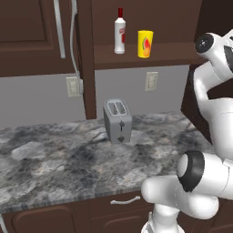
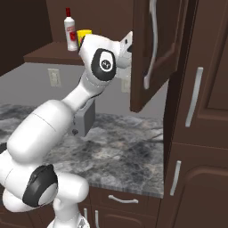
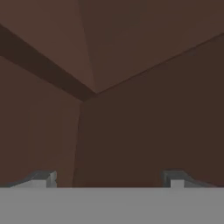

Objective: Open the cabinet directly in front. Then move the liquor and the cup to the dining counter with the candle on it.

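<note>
Already the cabinet (image 1: pixel 136 27) stands open in the left base view, bottle (image 1: pixel 119 31) and cup (image 1: pixel 145 43) side by side on its shelf. Right base view: door (image 2: pixel 153 49) swung out, arm beside it. Hand view: gripper (image 3: pixel 109 178) wide open, empty, facing brown panels, probably after letting the door go.

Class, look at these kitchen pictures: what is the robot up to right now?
The cabinet doors stand open. The liquor bottle and yellow cup sit side by side on its shelf, untouched. The white arm reaches up beside the right-hand door; in the hand view the gripper faces dark cabinet wood, jaws open and empty. A toaster stands on the counter below.
</note>
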